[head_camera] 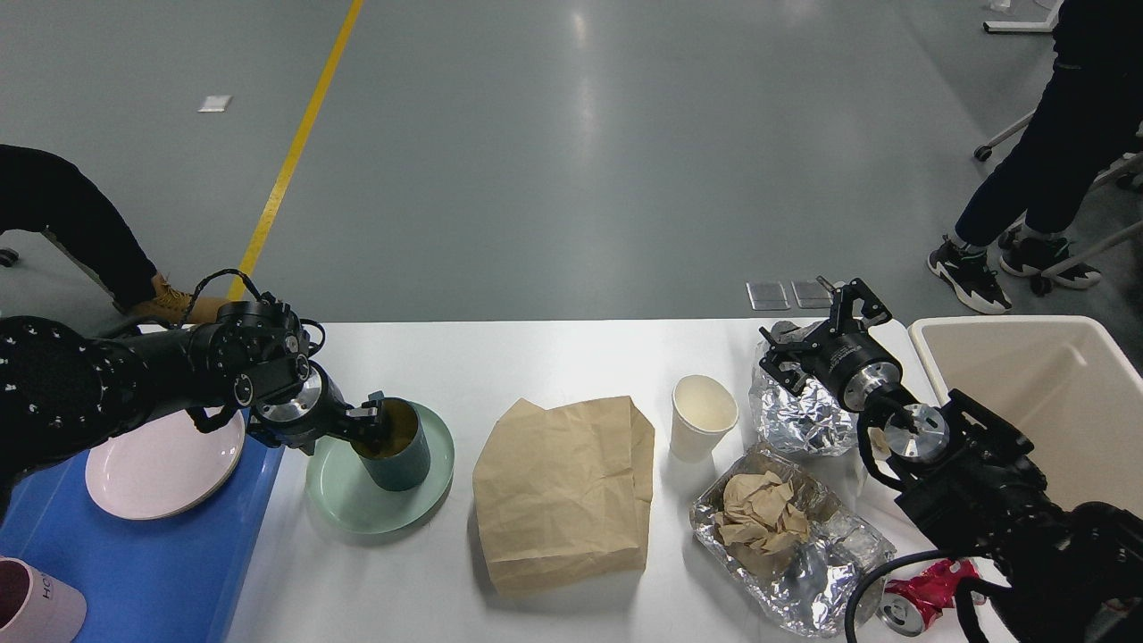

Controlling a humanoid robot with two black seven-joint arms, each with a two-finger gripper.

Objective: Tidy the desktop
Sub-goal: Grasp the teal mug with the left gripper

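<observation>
The white desktop [554, 357] spans the view. A dark green cup [402, 460] stands on a light green plate [344, 500] at its left. My left gripper [375, 420] comes in from the left and is closed over the cup's left rim, one finger inside it. A brown paper bag [563, 491] lies flat in the middle, with a white paper cup [701, 415] to its right. My right gripper [813, 326] is open and empty just above a crumpled foil ball [804, 415].
A blue tray [152, 572] at the left holds a pink plate [152, 469] and a pink cup [36, 607]. A foil tray [804, 572] holds crumpled paper [759, 518]. A crushed red can [929, 594] lies near it. A beige bin [1072, 420] stands right; a person [1063, 152] stands beyond.
</observation>
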